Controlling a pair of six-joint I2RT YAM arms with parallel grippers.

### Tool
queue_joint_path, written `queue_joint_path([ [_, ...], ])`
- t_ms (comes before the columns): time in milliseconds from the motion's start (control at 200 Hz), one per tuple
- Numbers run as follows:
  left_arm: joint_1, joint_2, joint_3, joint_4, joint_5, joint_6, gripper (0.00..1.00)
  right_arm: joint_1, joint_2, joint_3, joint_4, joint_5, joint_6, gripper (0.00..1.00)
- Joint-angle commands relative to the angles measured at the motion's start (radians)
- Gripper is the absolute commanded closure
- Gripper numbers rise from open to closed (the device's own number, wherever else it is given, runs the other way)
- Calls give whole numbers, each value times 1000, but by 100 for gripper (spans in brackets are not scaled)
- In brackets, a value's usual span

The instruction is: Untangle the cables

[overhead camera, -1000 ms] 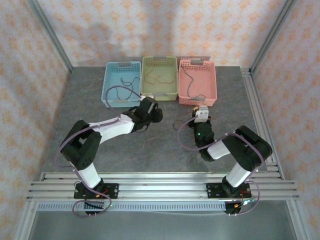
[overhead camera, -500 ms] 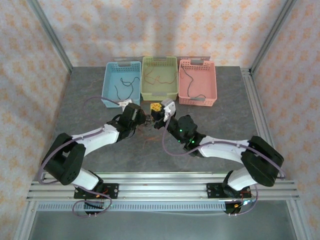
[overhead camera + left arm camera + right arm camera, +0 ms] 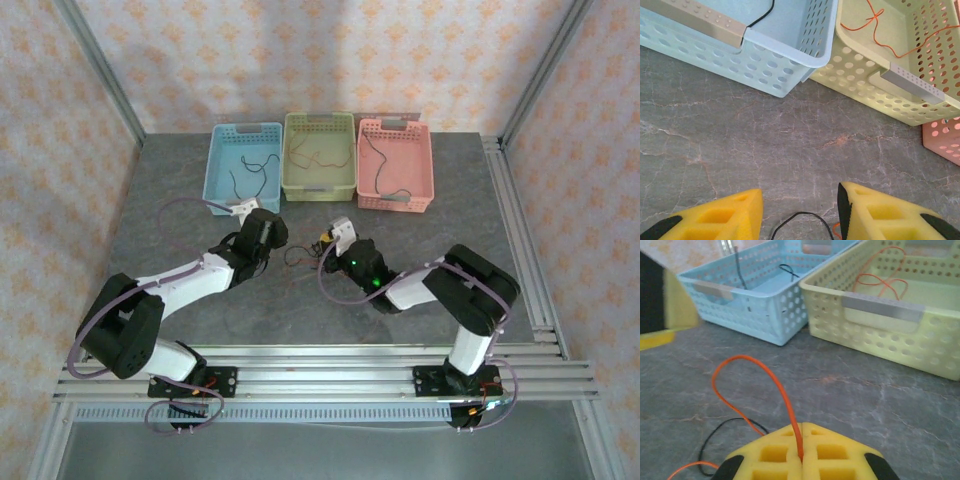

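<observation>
On the table between the two grippers lies a small tangle of thin cables (image 3: 299, 257), black and orange. My right gripper (image 3: 323, 242) (image 3: 802, 425) is shut on an orange cable (image 3: 768, 374), which arches up from its fingertips in a loop and drops back to the table. A black cable (image 3: 715, 434) lies beside it. My left gripper (image 3: 275, 232) (image 3: 800, 192) is open above the table. A loop of black cable (image 3: 801, 218) lies on the table between its yellow fingers (image 3: 875, 212), and neither finger touches it.
Three baskets stand in a row at the back: a blue basket (image 3: 247, 127) with a black cable, a yellow-green basket (image 3: 320, 117) with an orange cable (image 3: 875, 17), and a pink basket (image 3: 396, 125) with a dark cable. The left gripper's finger (image 3: 674, 302) shows at the right wrist view's left edge.
The two grippers, close together half a second ago, have drawn apart. The right one pulled back toward the right with the orange cable, and the left one shifted slightly left.
</observation>
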Motion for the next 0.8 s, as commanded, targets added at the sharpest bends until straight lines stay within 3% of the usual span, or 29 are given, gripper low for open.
queue_joint_path([
  [0,1,26,27,16,4,-2,56,-48,49,-47,260,37,111,100],
  [180,-6,71,65,19,69,27,57,-143,87,-77,309,62,296,100],
  [410,-27,189,190,-49,166,76,57,-187,103,-113,368,90,376,100],
  [606,-26,240,243,-101,178,76,57,-195,98,-124,371,97,392,100],
  [796,-26,267,266,-65,277,109,54,-197,101,-123,372,107,395,100],
])
